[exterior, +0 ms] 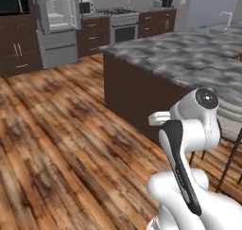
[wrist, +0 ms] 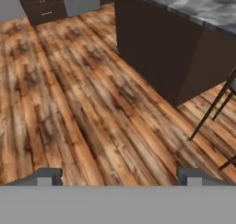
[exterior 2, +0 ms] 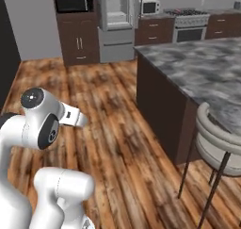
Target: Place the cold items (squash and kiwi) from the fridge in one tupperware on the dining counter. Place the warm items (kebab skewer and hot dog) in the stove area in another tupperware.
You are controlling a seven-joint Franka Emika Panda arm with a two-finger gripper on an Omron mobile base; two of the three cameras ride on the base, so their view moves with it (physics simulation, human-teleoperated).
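My gripper (wrist: 120, 176) is open over bare wooden floor, its two dark fingertips (wrist: 48, 176) far apart with nothing between them. The fridge (exterior: 56, 21) (exterior 2: 115, 16) stands far off at the back wall with its upper door open and pale shelves showing. The stove (exterior: 122, 23) (exterior 2: 190, 23) sits further right along that wall. The marble-topped dining counter (exterior: 189, 58) (exterior 2: 207, 68) (wrist: 184, 2) runs along my right. The squash, kiwi, kebab skewer, hot dog and tupperware are out of view or too small to make out.
A wide stretch of wooden floor (exterior: 56, 129) lies between me and the fridge. A round-backed stool (exterior 2: 219, 143) (exterior: 231, 120) stands at the counter's near end, its thin legs (wrist: 212, 110) close on my right. Dark cabinets (exterior 2: 77, 39) line the back wall.
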